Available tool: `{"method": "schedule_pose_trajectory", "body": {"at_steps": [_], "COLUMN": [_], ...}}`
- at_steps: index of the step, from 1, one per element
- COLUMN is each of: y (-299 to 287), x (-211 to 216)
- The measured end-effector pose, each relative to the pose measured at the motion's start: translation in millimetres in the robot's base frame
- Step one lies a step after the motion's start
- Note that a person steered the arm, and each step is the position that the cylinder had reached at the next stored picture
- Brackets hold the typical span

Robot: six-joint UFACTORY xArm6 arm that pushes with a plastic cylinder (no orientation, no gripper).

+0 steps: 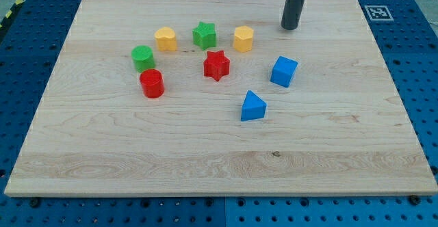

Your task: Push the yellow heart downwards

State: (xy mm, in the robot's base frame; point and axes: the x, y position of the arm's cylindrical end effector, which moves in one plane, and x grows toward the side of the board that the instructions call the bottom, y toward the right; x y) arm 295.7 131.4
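Note:
The yellow heart [165,39] lies in the upper left part of the wooden board [219,165], between a green cylinder-like block [143,57] and a green star [204,35]. My tip [289,27] rests on the board near the view's top, right of centre. It is far to the right of the yellow heart and touches no block. The nearest block to the tip is a yellow pentagon-like block [243,39], to its lower left.
A red cylinder [152,84] lies below the green cylinder-like block. A red star [216,65] sits at the centre. A blue cube [283,72] and a blue triangle [252,107] lie to the right of centre. A marker tag [376,11] sits off the board's top right corner.

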Motion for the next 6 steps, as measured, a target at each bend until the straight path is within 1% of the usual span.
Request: {"method": "schedule_pose_trajectory", "body": {"at_steps": [1, 2, 3, 4, 5, 6], "y": [-54, -133, -204, -213, -233, -233], "x": [-7, -27, -31, -15, -8, 14]}}
